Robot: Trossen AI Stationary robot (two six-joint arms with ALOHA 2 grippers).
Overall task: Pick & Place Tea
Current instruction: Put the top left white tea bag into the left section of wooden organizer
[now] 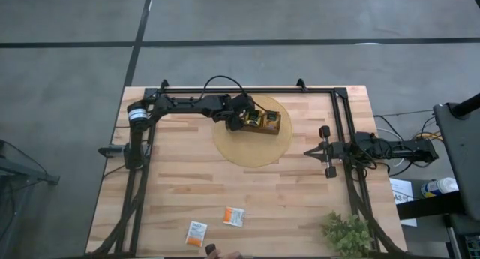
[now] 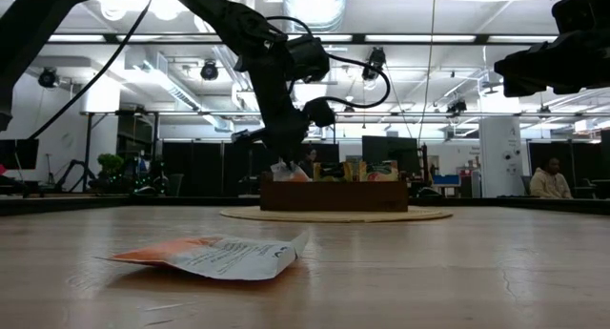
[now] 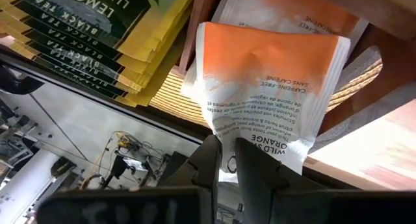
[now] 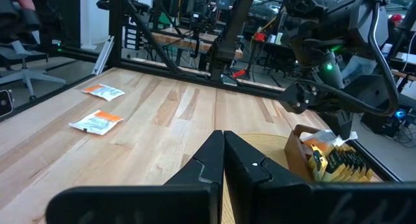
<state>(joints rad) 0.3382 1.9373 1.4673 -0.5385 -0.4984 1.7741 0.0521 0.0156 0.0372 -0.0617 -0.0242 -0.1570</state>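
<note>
Packets (image 1: 196,234) (image 1: 234,216) loose on table: two

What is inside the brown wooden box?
The wooden tray holds yellow-green tea packets standing in a row. The left gripper is at a white-and-orange packet in the next compartment. Its bottom is hidden.

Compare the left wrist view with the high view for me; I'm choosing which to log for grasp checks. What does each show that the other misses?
Only the left wrist view shows the grasp spot up close: the left tool slightly open at a white-and-orange tea packet in the wooden tray, plus yellow-green packets stacked in a neighbouring compartment.

Only the high view shows the layout: the right tool waiting at the table's right, two loose packets near the front edge, a plant, and the round mat.

Both show the left tool at the tray.
</note>
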